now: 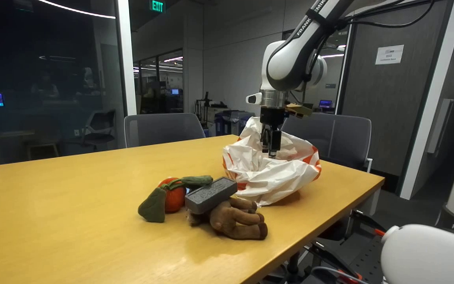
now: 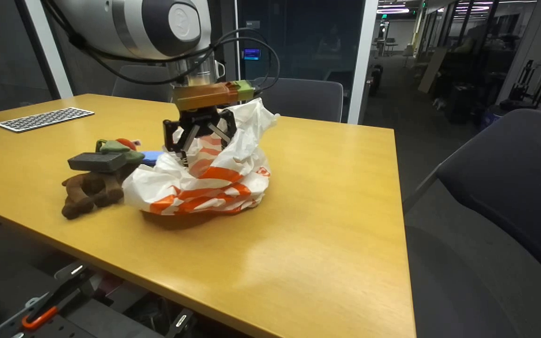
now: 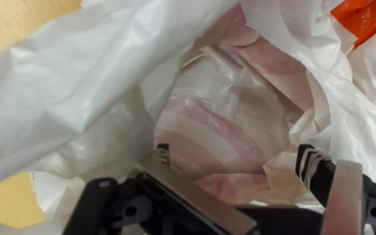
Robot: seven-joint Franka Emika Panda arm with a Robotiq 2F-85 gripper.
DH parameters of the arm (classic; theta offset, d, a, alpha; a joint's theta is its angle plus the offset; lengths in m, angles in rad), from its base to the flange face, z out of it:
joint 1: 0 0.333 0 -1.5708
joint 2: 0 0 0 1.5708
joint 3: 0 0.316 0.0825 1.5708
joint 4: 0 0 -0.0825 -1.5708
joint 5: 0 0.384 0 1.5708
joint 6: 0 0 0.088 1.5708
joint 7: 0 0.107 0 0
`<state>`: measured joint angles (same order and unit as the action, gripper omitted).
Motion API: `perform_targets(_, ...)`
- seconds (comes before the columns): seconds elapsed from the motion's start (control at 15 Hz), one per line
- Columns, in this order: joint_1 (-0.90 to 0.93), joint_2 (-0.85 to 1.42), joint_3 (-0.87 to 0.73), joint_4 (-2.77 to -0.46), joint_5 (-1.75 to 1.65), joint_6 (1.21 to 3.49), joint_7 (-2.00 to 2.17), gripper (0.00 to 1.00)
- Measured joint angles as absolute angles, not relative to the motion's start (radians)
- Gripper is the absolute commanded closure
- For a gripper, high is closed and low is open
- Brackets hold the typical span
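Observation:
A crumpled white plastic bag with orange stripes (image 1: 278, 177) lies on the table, its mouth facing up; it shows in both exterior views. My gripper (image 1: 270, 152) points straight down into that mouth. In the wrist view the gripper (image 3: 234, 152) is open wide, with the fingers (image 3: 307, 163) far apart and nothing held between them. Below it the bag's inside (image 3: 214, 130) shows pinkish stripes and folds, and no object is visible in there. Whether a fingertip touches the bag wall (image 3: 109, 143) I cannot tell.
Beside the bag, a grey block (image 1: 211, 195) rests on a brown plush animal (image 1: 235, 223). An orange and green plush toy (image 1: 174, 197) adjoins them, with a blue item (image 2: 151, 157) behind. A keyboard (image 2: 45, 119) lies farther off; chairs (image 1: 164, 130) surround the table (image 2: 327, 225).

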<state>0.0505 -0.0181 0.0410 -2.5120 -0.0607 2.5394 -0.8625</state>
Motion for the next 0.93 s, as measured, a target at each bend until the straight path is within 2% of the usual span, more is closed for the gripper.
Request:
perform_targets(0.33,0.035,0.004,0.028,-2.572,-0.115,2.588,-0.869,0.00)
perform_targets(0.93,0.056,-0.017,0.062,-2.580,0.066,2.483,-1.166,0.00)
